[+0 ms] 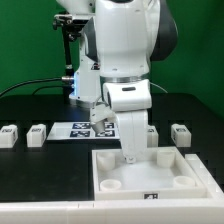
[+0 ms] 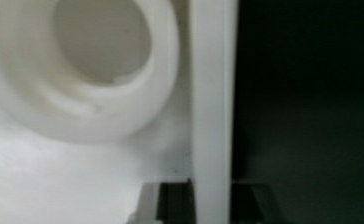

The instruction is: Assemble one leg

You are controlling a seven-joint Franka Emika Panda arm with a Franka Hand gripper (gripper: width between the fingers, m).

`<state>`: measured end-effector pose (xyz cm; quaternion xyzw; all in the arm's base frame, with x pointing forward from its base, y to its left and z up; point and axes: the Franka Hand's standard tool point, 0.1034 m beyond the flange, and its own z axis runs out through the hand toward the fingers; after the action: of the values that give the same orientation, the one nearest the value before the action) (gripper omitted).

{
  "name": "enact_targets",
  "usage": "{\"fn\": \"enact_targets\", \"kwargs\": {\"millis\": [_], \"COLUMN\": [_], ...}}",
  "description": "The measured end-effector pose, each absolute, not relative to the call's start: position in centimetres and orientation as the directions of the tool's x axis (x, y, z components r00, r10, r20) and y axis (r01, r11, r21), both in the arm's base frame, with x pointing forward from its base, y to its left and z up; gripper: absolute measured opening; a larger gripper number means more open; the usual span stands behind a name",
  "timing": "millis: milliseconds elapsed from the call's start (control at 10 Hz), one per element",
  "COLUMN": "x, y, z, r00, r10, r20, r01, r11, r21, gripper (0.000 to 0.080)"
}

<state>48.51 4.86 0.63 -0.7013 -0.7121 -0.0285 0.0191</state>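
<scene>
As the feed comes up, I see a matte black tabletop [image 1: 40, 175] filling the scene. A green backdrop [image 1: 25, 40] hangs behind it across the whole exterior view. Near the front sits the large white square tray-like panel [image 1: 185, 178], with round hollows in its corners. Behind it lies the thin flat white marker board [image 1: 70, 130].

One small white plastic block-like leg [image 1: 9, 136] stands far out on the exterior view's left, with a second leg [image 1: 37, 135] just beside it. Two more legs stand on the right. All four are loose on the table and apart from the panel.

My white robot arm [image 1: 125, 50] blocks the middle, and its two-finger gripper [image 1: 131, 156] is down at the panel's back part. The wrist view is blurred: I see a round recess [image 2: 81, 70], a white upright strip, and dark beyond. The fingers are nearly closed, most likely clamped on something thin.
</scene>
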Motion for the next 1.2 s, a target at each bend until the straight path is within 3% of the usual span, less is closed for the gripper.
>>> {"fn": "enact_targets", "kwargs": {"millis": [600, 800, 900, 1000, 1100, 1200], "x": [48.59, 48.58, 48.58, 48.58, 48.57, 48.57], "y": [4.93, 4.87, 4.84, 4.82, 4.81, 4.79], "z": [0.62, 0.61, 0.61, 0.6, 0.6, 0.6], "r00": [0.042, 0.043, 0.043, 0.044, 0.044, 0.044], "r10": [0.997, 0.997, 0.997, 0.997, 0.997, 0.997], "r20": [0.068, 0.068, 0.067, 0.067, 0.067, 0.067], "r01": [0.999, 0.999, 0.999, 0.999, 0.999, 0.999], "r11": [-0.042, -0.044, -0.044, -0.044, -0.045, -0.045], "r21": [0.009, 0.009, 0.009, 0.009, 0.009, 0.009], "gripper": [0.0057, 0.0366, 0.0366, 0.0551, 0.0551, 0.0628]}}
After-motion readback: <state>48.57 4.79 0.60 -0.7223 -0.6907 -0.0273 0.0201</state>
